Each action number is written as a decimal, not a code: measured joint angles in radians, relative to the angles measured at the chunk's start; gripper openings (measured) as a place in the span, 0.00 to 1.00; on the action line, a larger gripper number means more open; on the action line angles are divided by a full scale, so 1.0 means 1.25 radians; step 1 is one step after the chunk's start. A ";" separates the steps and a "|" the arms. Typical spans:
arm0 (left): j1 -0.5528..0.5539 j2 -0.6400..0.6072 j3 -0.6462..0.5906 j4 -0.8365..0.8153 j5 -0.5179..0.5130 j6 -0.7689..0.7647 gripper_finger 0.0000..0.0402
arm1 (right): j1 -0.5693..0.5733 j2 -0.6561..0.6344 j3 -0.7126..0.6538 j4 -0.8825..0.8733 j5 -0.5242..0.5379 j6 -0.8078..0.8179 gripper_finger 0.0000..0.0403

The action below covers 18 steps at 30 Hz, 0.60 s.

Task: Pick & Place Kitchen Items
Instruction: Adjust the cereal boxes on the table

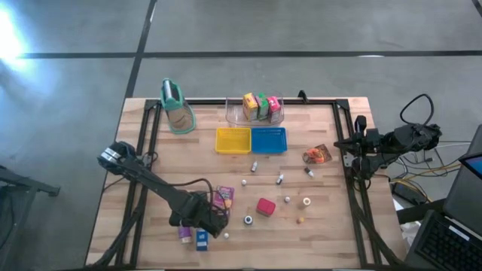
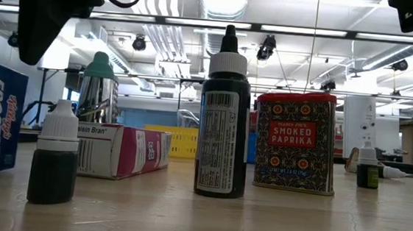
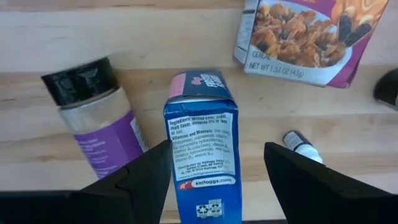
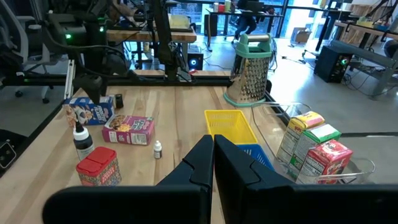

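Your left gripper (image 3: 208, 171) hanging over table's (image 1: 324, 233) near-left corner, fingers spread wide, straddling blue Frosted Flakes carton (image 3: 202, 146) without touching it. Carton lying flat, purple-labelled spice jar (image 3: 96, 118) just beside it, pink cereal carton (image 3: 298, 37) near. Your right gripper (image 4: 213, 158) waiting just inside table's right edge, fingers pressed together.

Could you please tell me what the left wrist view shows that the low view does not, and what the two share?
Only the left wrist view shows a purple-labelled shaker lying beside the blue Frosted Flakes carton. Only the low view shows the red smoked paprika tin and the tall dark dropper bottle upright. Both show the left gripper, the blue carton and the pink raisin bran carton.
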 joint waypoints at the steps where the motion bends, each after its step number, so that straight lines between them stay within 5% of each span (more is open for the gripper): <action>1: 0.000 0.000 0.000 -0.001 0.000 -0.001 0.65 | 0.000 0.000 0.000 0.000 0.000 0.000 0.02; 18: 0.000 -0.012 0.010 -0.013 0.040 -0.010 0.65 | 0.000 0.000 0.000 0.000 0.000 0.000 0.02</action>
